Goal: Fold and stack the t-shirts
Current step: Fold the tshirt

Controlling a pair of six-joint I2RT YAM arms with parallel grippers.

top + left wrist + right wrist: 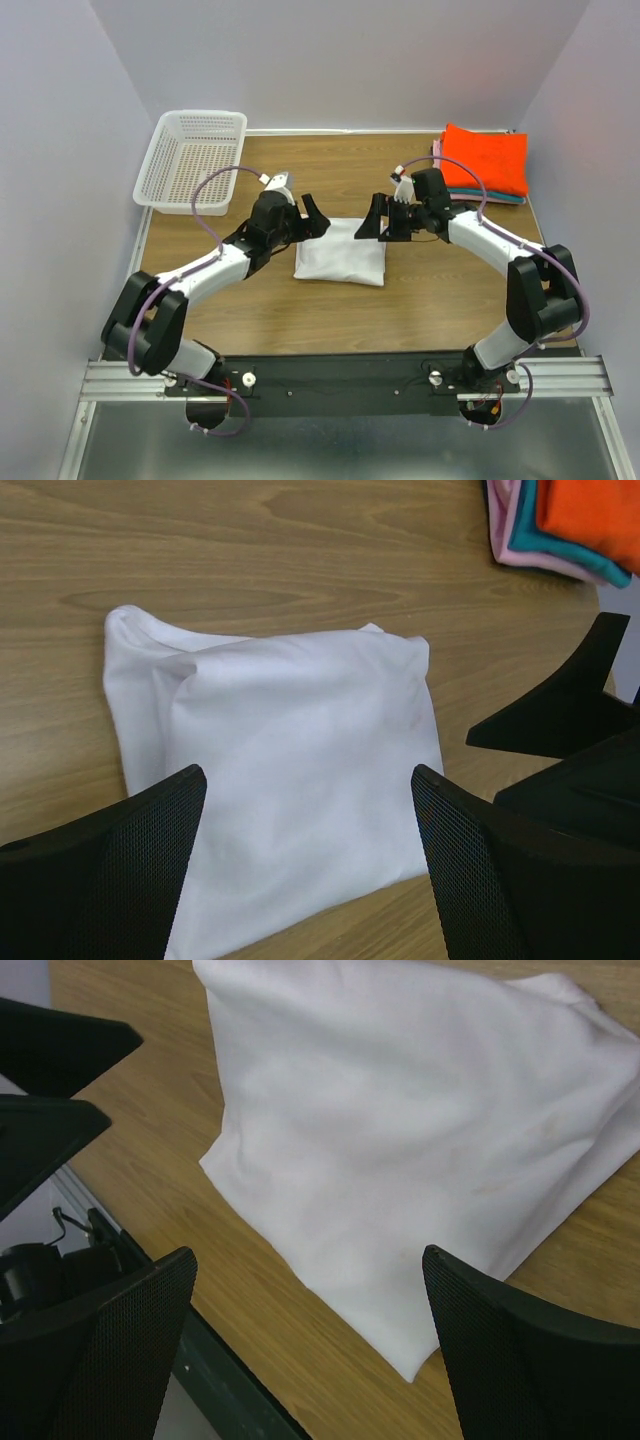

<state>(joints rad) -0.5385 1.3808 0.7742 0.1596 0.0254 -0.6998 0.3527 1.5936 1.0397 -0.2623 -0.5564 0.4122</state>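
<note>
A folded white t-shirt [340, 251] lies on the wooden table between the two arms, also seen in the left wrist view [290, 740] and the right wrist view [420, 1120]. My left gripper [312, 218] hovers above its left edge, open, with nothing between the fingers [308, 775]. Over the shirt's right edge my right gripper [375, 218] is open and empty as well [310, 1255]. A stack of folded t-shirts [485, 160], orange-red on top with teal and pink beneath [570, 525], sits at the far right corner.
A white plastic mesh basket [192, 160] stands at the far left corner. The two grippers face each other closely across the shirt; the right gripper's black fingers [560, 715] show in the left wrist view. The table's near edge [230, 1380] runs well below the shirt.
</note>
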